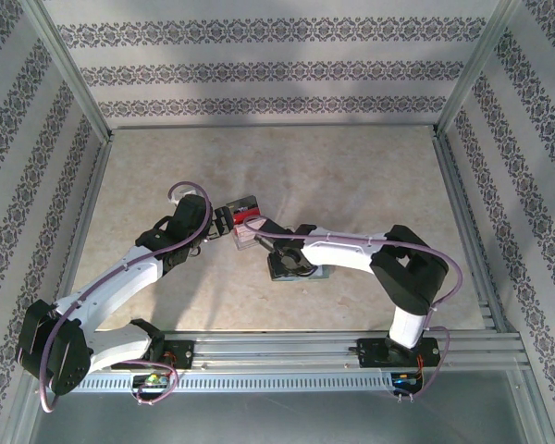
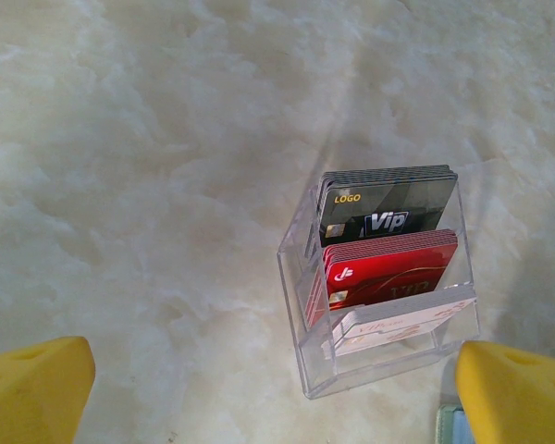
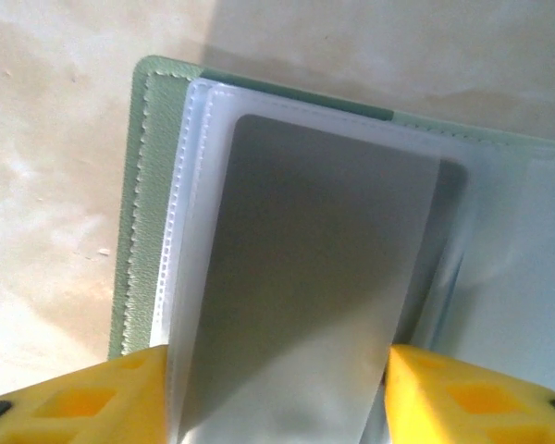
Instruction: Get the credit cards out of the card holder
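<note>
The card holder (image 3: 141, 213), a pale teal wallet, lies open on the table, its clear sleeves (image 3: 192, 185) fanned out. A dark grey credit card (image 3: 319, 277) lies flat in the sleeves. My right gripper (image 3: 277, 398) spans it, one yellow finger against each long edge. From above, the right gripper (image 1: 285, 262) points down over the card holder (image 1: 320, 274), hiding most of it. My left gripper (image 2: 276, 393) hangs open over bare table, nothing between its fingers, just short of a clear tray. From above, the left gripper (image 1: 220, 222) sits left of that tray.
The clear plastic tray (image 2: 379, 375) stands between the arms, packed with black (image 2: 388, 208), red (image 2: 393, 273) and white cards (image 2: 398, 324); from above, the tray (image 1: 245, 224) is mid-table. Metal rails (image 1: 462, 240) and patterned walls fence the tabletop. A teal corner (image 2: 450, 425) lies beside the tray.
</note>
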Available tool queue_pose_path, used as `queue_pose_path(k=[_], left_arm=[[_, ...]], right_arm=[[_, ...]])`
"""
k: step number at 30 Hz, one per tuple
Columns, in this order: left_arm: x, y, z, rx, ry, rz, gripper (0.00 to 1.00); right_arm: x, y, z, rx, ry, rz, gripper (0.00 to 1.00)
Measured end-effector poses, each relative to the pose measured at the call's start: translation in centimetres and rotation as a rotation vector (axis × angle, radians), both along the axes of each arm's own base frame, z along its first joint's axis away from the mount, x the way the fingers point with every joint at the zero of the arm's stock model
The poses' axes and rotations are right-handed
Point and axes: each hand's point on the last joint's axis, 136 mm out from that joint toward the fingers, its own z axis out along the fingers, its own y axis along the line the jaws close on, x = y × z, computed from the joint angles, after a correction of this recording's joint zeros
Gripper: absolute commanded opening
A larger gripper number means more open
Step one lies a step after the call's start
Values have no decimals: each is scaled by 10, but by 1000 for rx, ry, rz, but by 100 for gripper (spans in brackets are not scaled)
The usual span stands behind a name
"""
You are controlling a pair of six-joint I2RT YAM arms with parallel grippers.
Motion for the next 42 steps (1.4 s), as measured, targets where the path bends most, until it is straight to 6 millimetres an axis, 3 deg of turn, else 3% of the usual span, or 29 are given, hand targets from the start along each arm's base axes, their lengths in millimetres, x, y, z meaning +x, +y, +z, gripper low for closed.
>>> queue_pose_path(k=[12,18,27,33,42], left_arm=[[3,-9,9,-16,-7,-27,100],[1,-52,12,-18,5,-144,100],[-20,-127,-30,56,113,-358,87],[-18,-150,-42,74,136,-405,83],[-13,-166,-41,75,131,-426,84]], right_arm=[[7,-11,15,319,10,-76,46],[13,-21,21,474,19,-125,46],[12,-43,28,592,20,-180,47],[9,-59,32,622,9,-210,50],[8,-81,37,658,-23,-259,51]])
